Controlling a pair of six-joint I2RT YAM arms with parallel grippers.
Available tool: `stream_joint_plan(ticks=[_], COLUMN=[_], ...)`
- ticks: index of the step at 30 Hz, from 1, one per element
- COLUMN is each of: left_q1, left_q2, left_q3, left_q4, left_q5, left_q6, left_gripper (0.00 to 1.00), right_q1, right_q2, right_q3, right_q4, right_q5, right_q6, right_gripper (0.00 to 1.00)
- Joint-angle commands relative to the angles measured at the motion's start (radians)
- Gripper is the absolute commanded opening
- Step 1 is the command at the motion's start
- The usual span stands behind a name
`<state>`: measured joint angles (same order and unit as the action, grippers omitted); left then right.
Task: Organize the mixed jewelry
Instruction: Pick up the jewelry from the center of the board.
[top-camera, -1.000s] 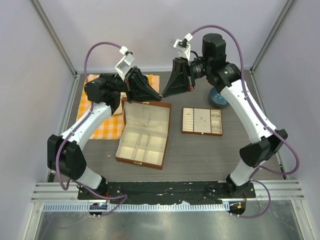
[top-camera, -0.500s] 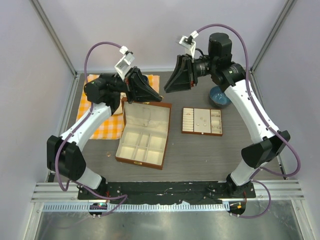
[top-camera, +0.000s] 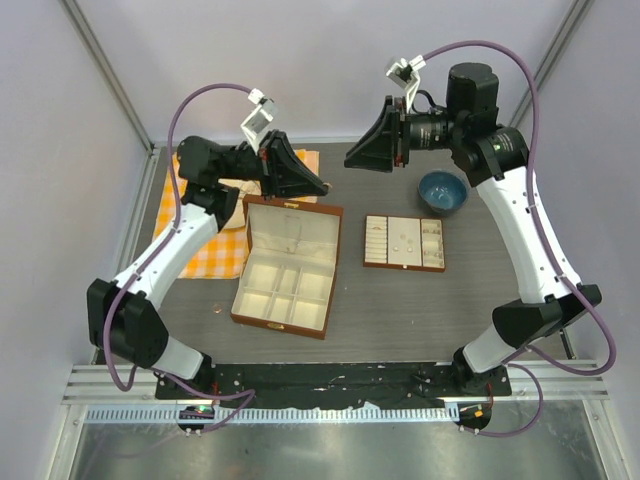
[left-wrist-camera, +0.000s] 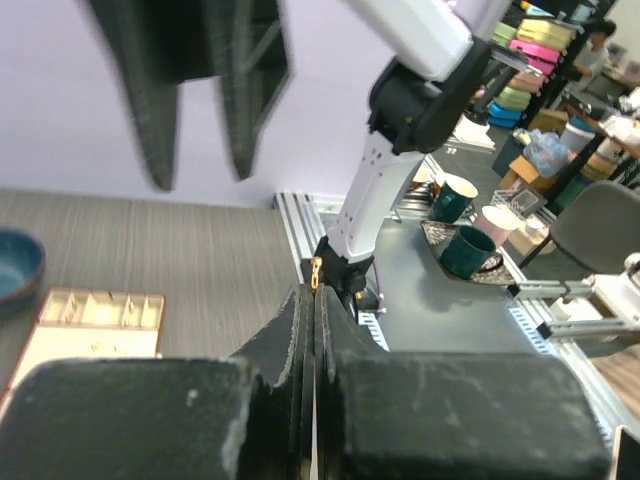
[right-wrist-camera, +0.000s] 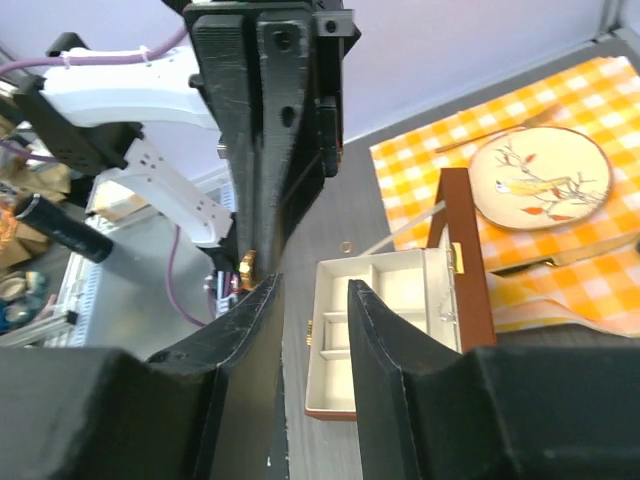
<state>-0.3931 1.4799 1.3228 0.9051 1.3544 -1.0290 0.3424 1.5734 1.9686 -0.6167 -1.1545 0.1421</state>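
Free air between left claw (top-camera: 325, 188) with ring (left-wrist-camera: 316, 268) and right claw (top-camera: 348, 164), above brown box (top-camera: 279, 325).

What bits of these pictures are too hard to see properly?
- Left wrist view: the gold speck at the tip of the shut left fingers is too small to name.
- Left wrist view: the right fingers are blurred.
- Top view: what lies in the tray is too small; the left arm hides the plate seen from the right wrist.

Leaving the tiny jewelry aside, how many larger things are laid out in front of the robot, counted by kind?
Brown box: 1
Beige divider tray: 1
Blue bowl: 1
Checkered cloth: 1
Plate: 1
Gold cutlery pieces: 2
Total: 7
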Motion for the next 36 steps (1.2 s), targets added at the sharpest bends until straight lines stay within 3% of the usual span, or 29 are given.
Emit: stream_joint_plan(ticks=[1,5,13,36], left_q1=[0.011,0.008,-0.027,-0.056], left_q2=[-0.023,-0.024,-0.036,-0.02], left_q3=[0.078,0.151,0.23,0.277], left_q4=[-0.493,-0.807,-1.116,-1.17], left_q5=[-0.078,-0.153,-0.225,-0.218], left_q6=[0.327,0.512,0.74,0.773], left_gripper=[0.0,0.0,0.0,0.0], right_q1=[0.03,0.04,0.087,0.168], right_q2=[-0.038,-0.042,-0.023,-0.004], right_q3=[0.056,0.05,0.052,0.053], right_q4=[-0.175,-0.198,-0.224,-0.288], right_q5=[0.174,0.248,0.302,0.369], right_q6=[-0.176,-0.205,-0.239,-0.325], right_gripper=[0.36,0.36,0.36,0.36])
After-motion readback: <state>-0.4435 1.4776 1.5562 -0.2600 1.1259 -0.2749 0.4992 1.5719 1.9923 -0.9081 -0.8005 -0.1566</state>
